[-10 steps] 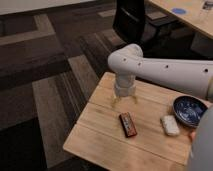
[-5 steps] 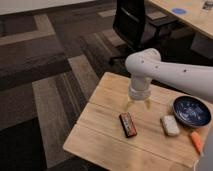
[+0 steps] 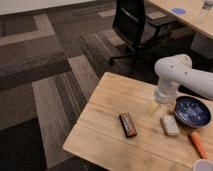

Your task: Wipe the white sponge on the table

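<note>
The white sponge (image 3: 170,125) lies flat on the light wood table (image 3: 110,137), at its right side, just in front of a dark blue bowl. My gripper (image 3: 155,106) hangs down from the white arm (image 3: 175,74) well above the tabletop. It is a little to the left of and behind the sponge, apart from it, and holds nothing that I can see.
A black-and-red flat bar (image 3: 128,124) lies mid-table, left of the sponge. The dark blue bowl (image 3: 191,111), an orange carrot-like item (image 3: 198,144) and a white cup rim (image 3: 204,165) are at the right. A black office chair (image 3: 135,25) and a pale desk with a blue disc (image 3: 178,10) stand behind.
The arm and gripper have moved right across the table, from behind the bar to a spot close to the sponge and bowl. The sponge and bar have not moved.
</note>
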Motion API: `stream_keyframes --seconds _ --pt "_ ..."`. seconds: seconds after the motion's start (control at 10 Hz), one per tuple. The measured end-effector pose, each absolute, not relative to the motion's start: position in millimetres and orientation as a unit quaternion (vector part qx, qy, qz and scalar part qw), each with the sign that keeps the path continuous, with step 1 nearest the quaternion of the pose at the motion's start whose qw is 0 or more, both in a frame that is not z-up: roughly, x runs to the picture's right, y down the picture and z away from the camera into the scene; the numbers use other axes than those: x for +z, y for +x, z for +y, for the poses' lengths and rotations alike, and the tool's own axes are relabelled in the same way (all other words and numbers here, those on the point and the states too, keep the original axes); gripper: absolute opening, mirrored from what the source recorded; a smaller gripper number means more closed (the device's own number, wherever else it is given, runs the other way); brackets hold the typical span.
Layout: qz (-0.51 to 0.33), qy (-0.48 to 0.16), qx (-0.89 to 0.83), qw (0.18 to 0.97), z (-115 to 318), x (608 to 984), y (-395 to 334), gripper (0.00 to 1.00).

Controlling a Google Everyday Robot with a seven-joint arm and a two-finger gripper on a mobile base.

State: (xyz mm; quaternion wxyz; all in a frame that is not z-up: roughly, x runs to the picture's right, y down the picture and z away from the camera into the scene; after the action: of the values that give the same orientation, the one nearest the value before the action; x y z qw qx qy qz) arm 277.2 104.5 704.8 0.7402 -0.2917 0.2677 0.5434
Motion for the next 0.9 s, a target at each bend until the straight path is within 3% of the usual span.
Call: stream_keyframes --seconds 0.9 --pt "0.264 -0.310 0.579 0.706 154 705 337 0.65"
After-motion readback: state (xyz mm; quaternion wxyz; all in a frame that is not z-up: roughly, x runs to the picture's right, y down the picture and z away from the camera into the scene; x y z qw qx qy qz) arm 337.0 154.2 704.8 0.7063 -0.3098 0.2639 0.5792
